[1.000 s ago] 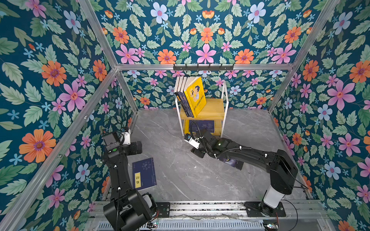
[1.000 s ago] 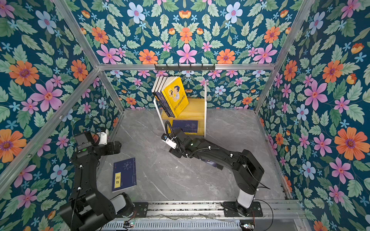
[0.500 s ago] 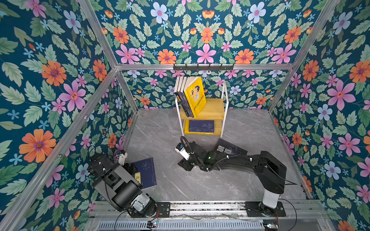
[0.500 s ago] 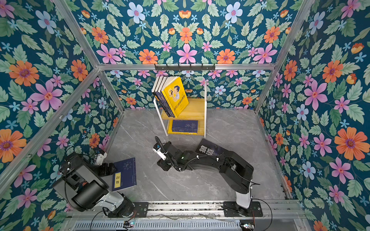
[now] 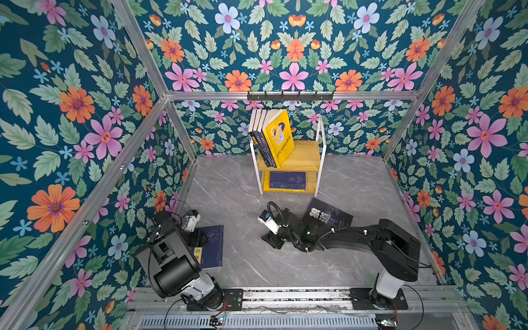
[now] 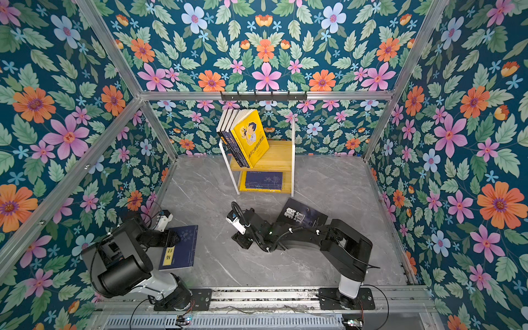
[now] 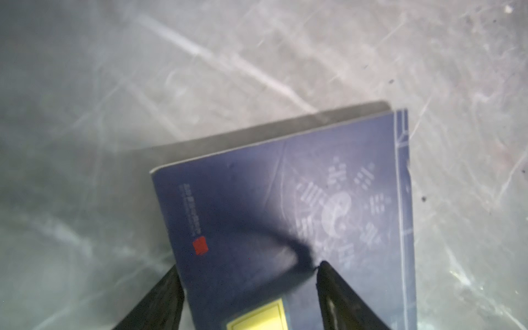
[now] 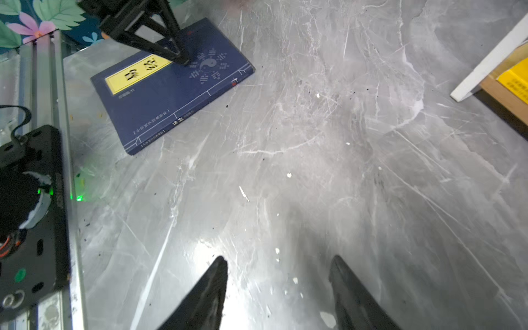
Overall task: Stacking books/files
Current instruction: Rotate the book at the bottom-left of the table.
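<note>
Navy book [image 7: 285, 185]: left gripper [image 7: 248, 267] partly open, touching cover.

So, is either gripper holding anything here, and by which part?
Nothing held: left gripper stands open over the flat navy book, right gripper open over the table.

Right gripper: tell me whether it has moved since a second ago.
Yes. The right gripper has pulled back from the lower tier of the shelf toward the front rail.
</note>
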You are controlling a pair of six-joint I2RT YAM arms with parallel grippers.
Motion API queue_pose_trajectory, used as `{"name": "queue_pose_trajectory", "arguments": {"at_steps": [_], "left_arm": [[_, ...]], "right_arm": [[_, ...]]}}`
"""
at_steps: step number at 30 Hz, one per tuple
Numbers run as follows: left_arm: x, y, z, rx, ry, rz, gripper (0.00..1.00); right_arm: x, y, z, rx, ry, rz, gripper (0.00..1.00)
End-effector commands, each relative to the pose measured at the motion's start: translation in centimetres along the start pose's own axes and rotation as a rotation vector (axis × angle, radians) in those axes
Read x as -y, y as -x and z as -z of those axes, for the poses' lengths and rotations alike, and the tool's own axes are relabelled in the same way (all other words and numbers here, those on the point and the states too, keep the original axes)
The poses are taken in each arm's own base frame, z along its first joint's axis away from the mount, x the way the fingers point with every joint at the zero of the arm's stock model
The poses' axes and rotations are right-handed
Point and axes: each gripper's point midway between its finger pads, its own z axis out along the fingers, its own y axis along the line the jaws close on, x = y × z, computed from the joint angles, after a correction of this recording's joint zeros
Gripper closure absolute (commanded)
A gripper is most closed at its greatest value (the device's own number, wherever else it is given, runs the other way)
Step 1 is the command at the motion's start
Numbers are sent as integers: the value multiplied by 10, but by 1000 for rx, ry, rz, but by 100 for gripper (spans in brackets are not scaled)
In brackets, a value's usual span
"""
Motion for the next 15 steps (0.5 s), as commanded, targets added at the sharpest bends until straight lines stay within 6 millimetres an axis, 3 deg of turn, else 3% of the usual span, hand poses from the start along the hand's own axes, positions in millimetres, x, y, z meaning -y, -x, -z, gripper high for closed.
{"name": "queue_pose_trajectory", "arguments": {"at_steps": [1,5,8,15], "left_arm": [[30,2,-7,-52,-52,14,28],[55,20,-15,-75,-54,-93,31],[64,17,-18,-122,-65,-141,36],[52,-4,-12,-222,-8,-279,37]], "right_arm": [[-7,11,8,95,21,119,41],[-18,0,3,88,-19,322,40],[-33,1,-6,94,-47,482,40],[-68,14,-41,129,-14,665,39]]}}
